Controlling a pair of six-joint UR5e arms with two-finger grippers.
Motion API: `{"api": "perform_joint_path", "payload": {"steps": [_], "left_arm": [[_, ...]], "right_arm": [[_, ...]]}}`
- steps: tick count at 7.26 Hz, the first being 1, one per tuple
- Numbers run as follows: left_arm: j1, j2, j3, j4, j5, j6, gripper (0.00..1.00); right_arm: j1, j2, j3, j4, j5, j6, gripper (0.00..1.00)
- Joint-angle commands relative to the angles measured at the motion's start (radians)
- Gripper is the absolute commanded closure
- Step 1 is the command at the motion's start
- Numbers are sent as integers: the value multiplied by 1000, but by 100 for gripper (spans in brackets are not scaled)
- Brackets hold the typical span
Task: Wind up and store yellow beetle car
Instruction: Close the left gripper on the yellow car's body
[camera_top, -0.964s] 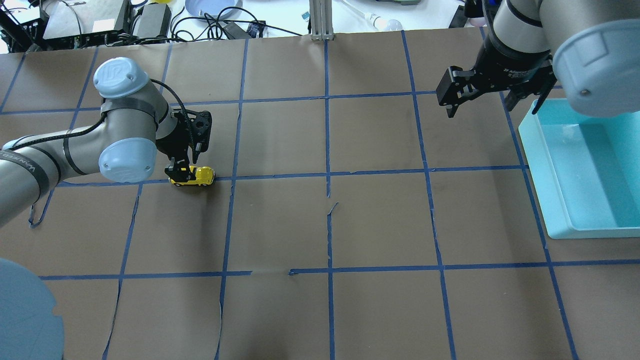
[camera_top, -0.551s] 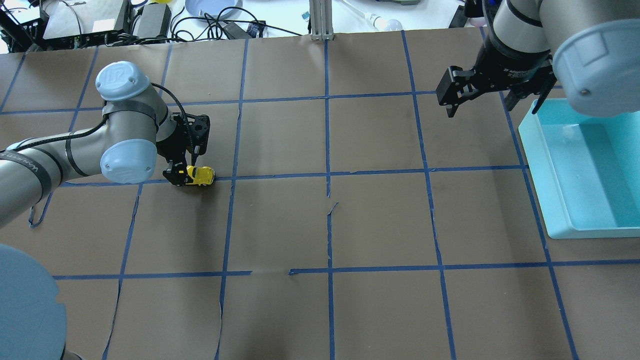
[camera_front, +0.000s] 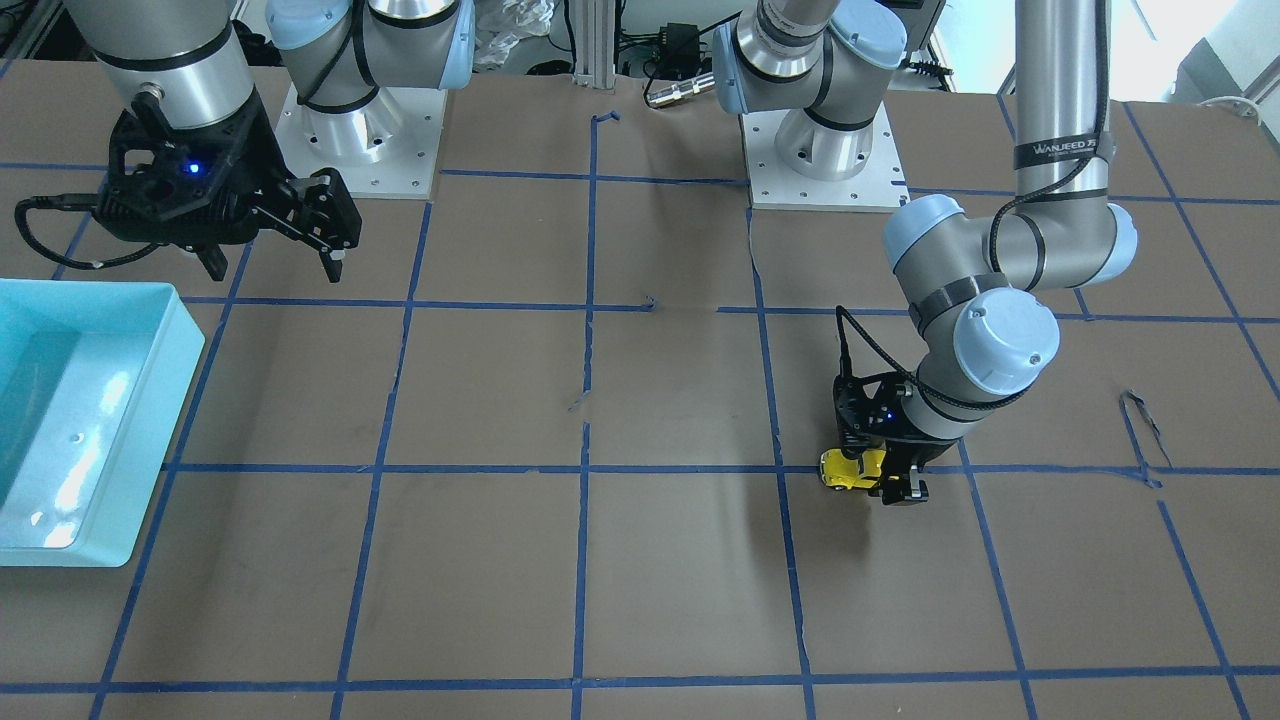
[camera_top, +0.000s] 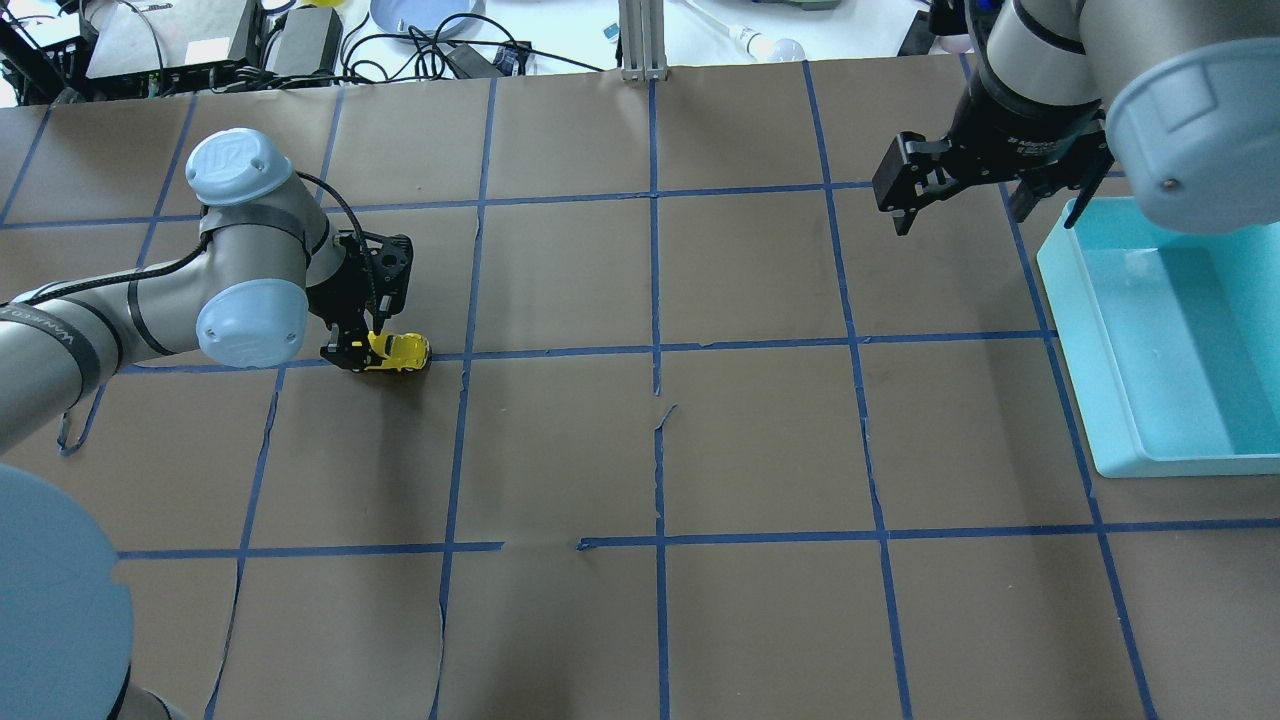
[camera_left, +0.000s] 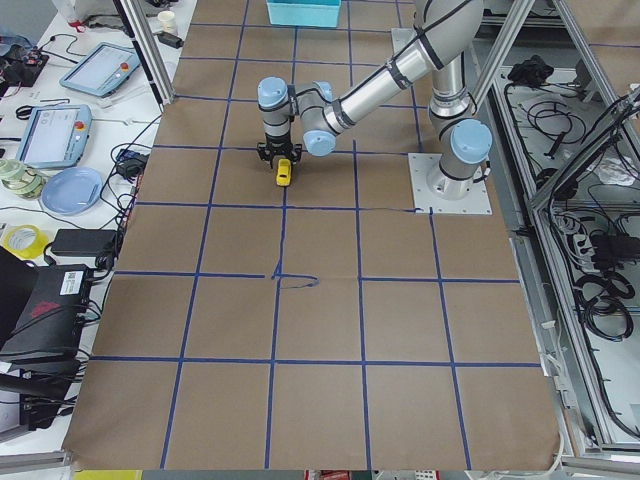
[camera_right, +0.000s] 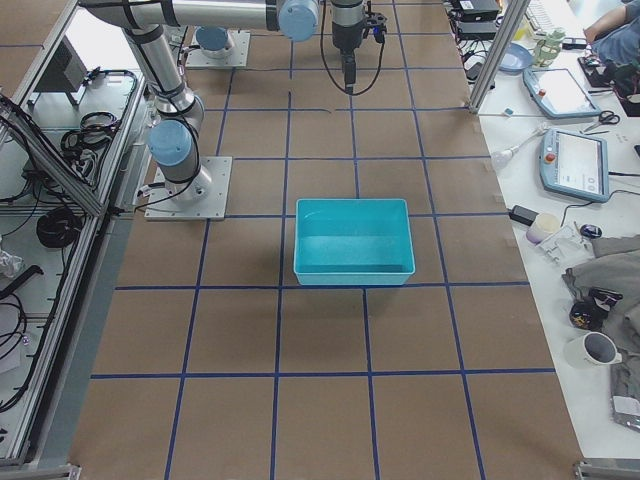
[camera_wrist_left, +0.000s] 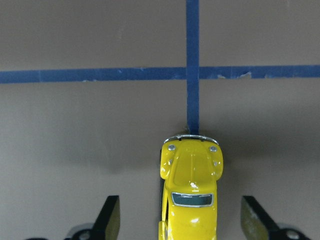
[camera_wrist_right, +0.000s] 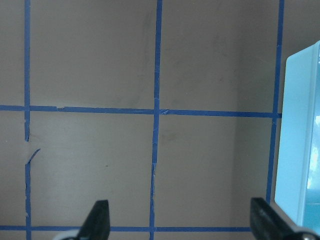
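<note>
The yellow beetle car stands on the brown paper on a blue tape line, at the table's left. My left gripper is down over its rear end. In the left wrist view the car sits between the two fingers, with a gap on each side, so the gripper is open. The front-facing view shows the car beside the left gripper. My right gripper is open and empty, hovering high at the far right beside the teal bin.
The teal bin is open-topped and shows nothing inside; it also appears at the right edge of the right wrist view. Blue tape lines grid the paper. Cables and devices lie beyond the table's far edge.
My left gripper has shifted a little left and down along the car, now covering its rear. The car and the right arm have not moved.
</note>
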Motion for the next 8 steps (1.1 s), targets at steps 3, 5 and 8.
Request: {"api": "perform_joint_path", "payload": {"steps": [3, 5, 8], "left_arm": [[10, -17, 1, 0, 1, 45, 77], [32, -19, 2, 2, 0, 47, 78], [89, -19, -1, -1, 0, 53, 77]], "right_arm": [[-1, 0, 0, 0, -1, 0, 0], [0, 0, 0, 0, -1, 0, 0], [0, 0, 0, 0, 0, 0, 0]]}}
